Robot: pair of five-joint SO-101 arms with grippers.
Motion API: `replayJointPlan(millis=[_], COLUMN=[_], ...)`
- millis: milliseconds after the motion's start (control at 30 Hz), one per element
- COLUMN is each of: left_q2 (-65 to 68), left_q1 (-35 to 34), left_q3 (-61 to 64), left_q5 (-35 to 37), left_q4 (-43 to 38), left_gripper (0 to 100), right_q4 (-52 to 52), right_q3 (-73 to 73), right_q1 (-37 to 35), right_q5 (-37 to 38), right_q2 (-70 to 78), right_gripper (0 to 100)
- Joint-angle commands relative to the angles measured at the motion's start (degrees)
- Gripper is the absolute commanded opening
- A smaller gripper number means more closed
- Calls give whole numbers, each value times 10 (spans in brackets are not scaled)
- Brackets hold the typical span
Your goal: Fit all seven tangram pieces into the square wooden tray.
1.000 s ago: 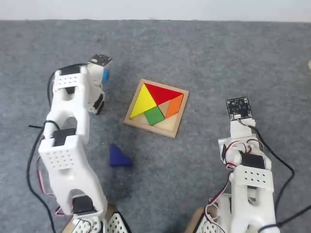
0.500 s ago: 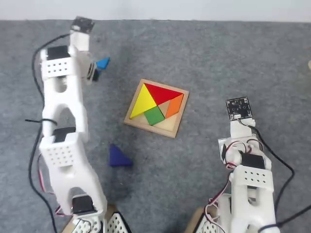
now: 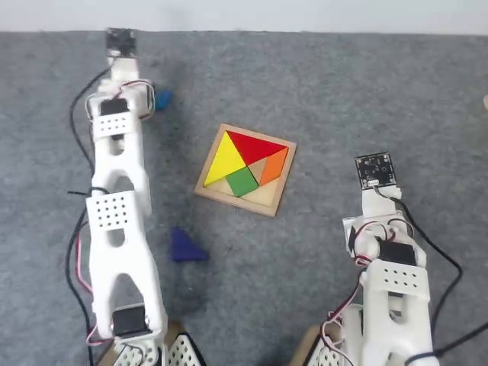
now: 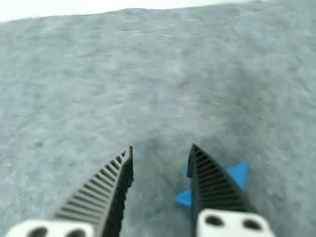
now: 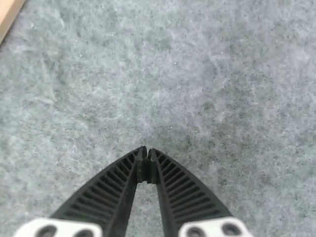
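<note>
The left arm stretches out to the far left part of the grey-felted desk [image 3: 343, 91]. The left gripper [image 4: 161, 148] hangs low over the felt, released, with a clear gap between its fingers. A light blue piece [image 4: 238, 173] lies flat, showing on both sides of one finger [image 4: 210, 182], which hides its middle. I cannot tell whether the two touch. In the high view the light blue piece [image 3: 162, 98] sits on the tray side of the gripper's end of the arm.

Well back from the left gripper, near the arm's base, a dark blue triangle [image 3: 185, 246] lies alone on the felt.

Between the two arms, well apart from both grippers, the square wooden tray [image 3: 268, 200] sits turned at an angle. It holds a yellow triangle [image 3: 223, 160], a red triangle [image 3: 255, 145], an orange piece [image 3: 274, 166] and a green square [image 3: 242, 181], all flat and fitted against one another.

The right gripper [image 5: 147, 150] is clenched, fingertips meeting on nothing, over bare felt. A corner of the tray [image 5: 7, 15] lies some way ahead of it and to one side.
</note>
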Motion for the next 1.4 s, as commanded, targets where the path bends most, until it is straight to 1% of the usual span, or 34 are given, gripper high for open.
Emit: replayJointPlan(millis=[0,133,200,267,467,667,700,833,900,967,1033,1100,1167,1233,1300,1367], left_q2=[77,139,144,142,104,54,45,-11,-52,-105,-164,-220,-262,-295,-312,-309], left_q1=[9,26,29,28,34,55,59,33,20,11,9,14,18,17,13,14], left_q3=[-151,-227,-253,-269,-310,-311,-308,-257,-200,-108,15,121,167,171,166,166], left_q5=[11,4,-19,-28,-31,-32,-30,-31,-31,-31,-33,-62,-94,-96,-79,-40], left_q4=[-2,42,79,124,336,559,584,579,579,580,580,574,544,495,425,349], left_gripper=[167,168,168,168,170,170,168,167,167,167,167,167,167,167,170,170], right_q4=[-5,-5,-5,-5,-5,-5,-5,-5,-5,-5,-5,-5,-5,-5,-5,-5], right_q3=[-17,-17,-17,-17,-17,-17,-17,-17,-17,-17,-17,-17,-17,-17,-17,-17], right_q1=[-6,-6,-6,-6,-6,-6,-6,-5,-5,-5,-5,-5,-6,-6,-6,-6], right_q5=[7,7,7,7,7,7,7,7,7,7,7,7,7,7,7,7], right_q2=[2,2,2,2,2,2,2,2,2,2,2,2,2,2,2,2], right_gripper=[24,24,24,24,24,24,24,24,24,24,24,24,24,24,24,24])
